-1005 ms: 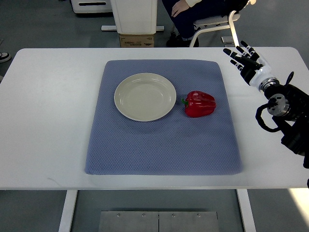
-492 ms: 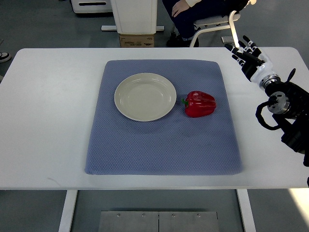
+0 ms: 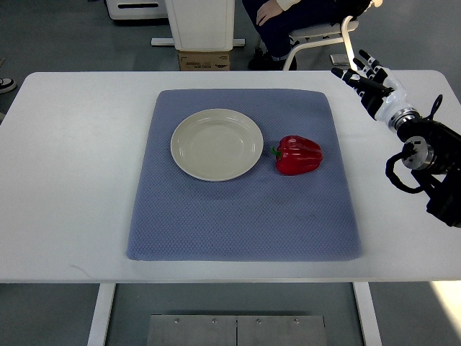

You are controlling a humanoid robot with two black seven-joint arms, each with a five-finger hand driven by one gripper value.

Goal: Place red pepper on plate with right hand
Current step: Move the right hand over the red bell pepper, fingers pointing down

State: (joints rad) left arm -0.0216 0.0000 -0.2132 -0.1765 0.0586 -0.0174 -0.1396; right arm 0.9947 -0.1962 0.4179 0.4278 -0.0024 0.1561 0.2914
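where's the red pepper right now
In the top view the red pepper lies on the blue mat, just right of the plate and not on it, well clear of the right robot hand.

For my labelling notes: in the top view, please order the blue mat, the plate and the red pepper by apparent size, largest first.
1. blue mat, by far the largest
2. plate, lying on the mat
3. red pepper, clearly smaller than the plate

Single steep overhead view of table (image 3: 72, 180)
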